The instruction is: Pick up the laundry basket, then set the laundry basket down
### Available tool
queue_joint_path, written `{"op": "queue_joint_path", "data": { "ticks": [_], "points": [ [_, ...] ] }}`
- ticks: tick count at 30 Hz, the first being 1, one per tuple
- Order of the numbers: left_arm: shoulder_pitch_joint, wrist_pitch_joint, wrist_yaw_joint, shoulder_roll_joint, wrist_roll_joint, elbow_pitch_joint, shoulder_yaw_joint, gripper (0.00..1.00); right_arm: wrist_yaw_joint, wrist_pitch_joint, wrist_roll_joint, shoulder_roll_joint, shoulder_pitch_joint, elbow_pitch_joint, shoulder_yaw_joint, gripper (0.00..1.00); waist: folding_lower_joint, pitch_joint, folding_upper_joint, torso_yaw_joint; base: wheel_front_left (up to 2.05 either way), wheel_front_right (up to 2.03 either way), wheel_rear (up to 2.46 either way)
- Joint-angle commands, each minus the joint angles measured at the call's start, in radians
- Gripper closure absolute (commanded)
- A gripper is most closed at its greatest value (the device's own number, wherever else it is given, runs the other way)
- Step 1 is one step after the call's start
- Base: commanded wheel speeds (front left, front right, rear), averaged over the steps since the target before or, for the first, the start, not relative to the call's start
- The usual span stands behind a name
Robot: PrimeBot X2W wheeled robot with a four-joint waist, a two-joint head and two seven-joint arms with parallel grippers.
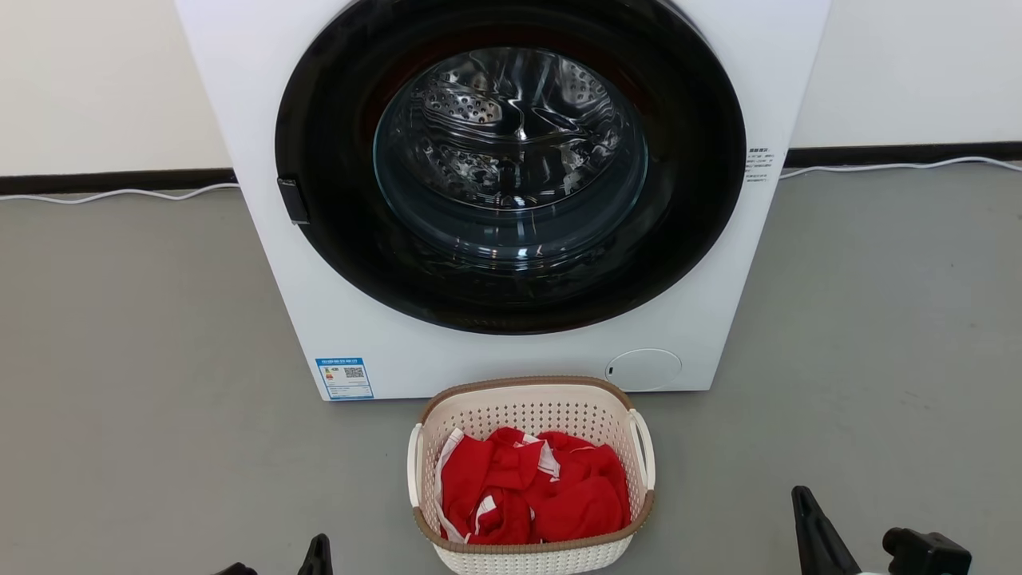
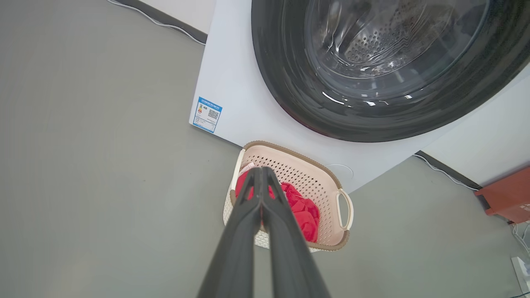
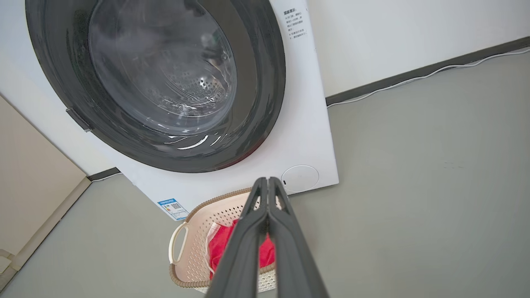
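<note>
While untouched, laundry basket: on floor, ahead of and between both fingertips, side handles outward, suiting a two-arm lift.
Left gripper: fingers pressed together, empty.
Right gripper: likewise, empty; pick-up judged not begun.

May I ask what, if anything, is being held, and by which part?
Nothing is held: left end effector and right end effector are shut empty, clear of the laundry basket.
</note>
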Motion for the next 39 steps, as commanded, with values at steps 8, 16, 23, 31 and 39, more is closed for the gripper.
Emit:
{"op": "queue_joint_path", "data": {
  "ticks": [8,16,23,31,39],
  "points": [
    [-0.061,0.026,-0.026,0.005,-0.093,-0.038,0.029,1.0,0.002,0.027,0.113,-0.005,-0.051,-0.041,-0.007,1.0,-0.0002,0.005,-0.0001,0.002,0.0,0.0,0.0],
    [-0.072,0.049,-0.041,0.006,-0.17,-0.047,0.046,1.0,0.002,0.05,0.209,-0.005,-0.061,-0.05,-0.012,1.0,-0.0002,0.01,-0.0001,0.003,0.0,0.0,0.0],
    [-0.082,0.07,-0.055,0.006,-0.237,-0.054,0.061,1.0,0.003,0.071,0.293,-0.006,-0.069,-0.058,-0.016,1.0,-0.0002,0.014,-0.0001,0.004,0.0,0.0,0.0],
    [-0.092,0.091,-0.069,0.007,-0.305,-0.061,0.076,1.0,0.003,0.091,0.378,-0.006,-0.077,-0.066,-0.021,1.0,-0.0002,0.018,-0.0001,0.006,0.0,0.0,0.0],
    [-0.103,0.114,-0.085,0.008,-0.382,-0.069,0.093,1.0,0.003,0.115,0.474,-0.007,-0.087,-0.075,-0.026,1.0,-0.0002,0.023,-0.0001,0.007,0.0,0.0,0.0]
  ]
}}
